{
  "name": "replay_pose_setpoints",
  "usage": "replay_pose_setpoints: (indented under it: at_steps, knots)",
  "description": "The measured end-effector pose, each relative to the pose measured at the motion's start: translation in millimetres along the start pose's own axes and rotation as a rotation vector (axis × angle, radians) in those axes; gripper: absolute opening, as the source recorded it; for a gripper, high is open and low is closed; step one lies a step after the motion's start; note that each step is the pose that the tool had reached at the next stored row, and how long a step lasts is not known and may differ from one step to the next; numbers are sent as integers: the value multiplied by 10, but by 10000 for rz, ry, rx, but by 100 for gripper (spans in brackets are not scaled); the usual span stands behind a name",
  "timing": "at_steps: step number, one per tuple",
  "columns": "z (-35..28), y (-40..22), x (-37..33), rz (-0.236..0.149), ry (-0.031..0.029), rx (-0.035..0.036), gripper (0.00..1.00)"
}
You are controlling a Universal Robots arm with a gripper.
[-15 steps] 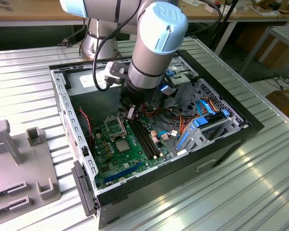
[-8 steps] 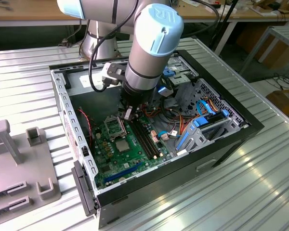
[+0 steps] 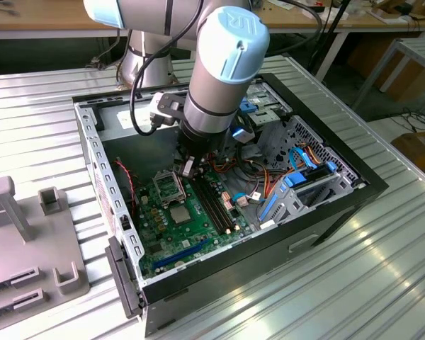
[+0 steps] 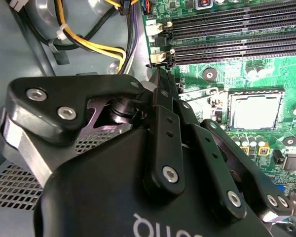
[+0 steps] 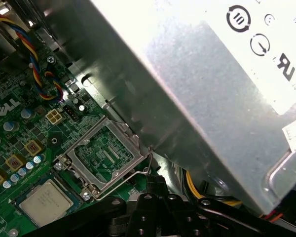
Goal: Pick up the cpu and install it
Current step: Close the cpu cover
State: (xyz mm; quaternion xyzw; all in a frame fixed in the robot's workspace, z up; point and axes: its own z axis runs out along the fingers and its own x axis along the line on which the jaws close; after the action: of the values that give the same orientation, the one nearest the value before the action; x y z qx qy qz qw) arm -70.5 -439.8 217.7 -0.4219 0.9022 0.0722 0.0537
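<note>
Silver cpu lies in its socket; gripper at the lever, jaws pressed together, empty | I judge seating done; cover frame still open

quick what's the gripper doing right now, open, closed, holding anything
Gripper: jaws closed together, holding nothing; the cpu lies in the open socket.

You had a ribbed metal tabletop carrying everything. An open black computer case lay directly on it, near the middle, and a grey plastic fixture with upright posts lay at the exterior view's left, apart from the case.
</note>
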Motion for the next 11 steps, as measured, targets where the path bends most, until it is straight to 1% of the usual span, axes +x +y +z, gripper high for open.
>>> replay_pose_setpoints:
  at_steps: [2, 4, 6, 11]
  knots:
    - [3, -5, -7, -56, 0, -10, 11]
    - [2, -12, -15, -271, 22, -44, 11]
    - [3, -17, -22, -673, 57, -108, 11]
    - [4, -17, -23, -1030, 89, -165, 11]
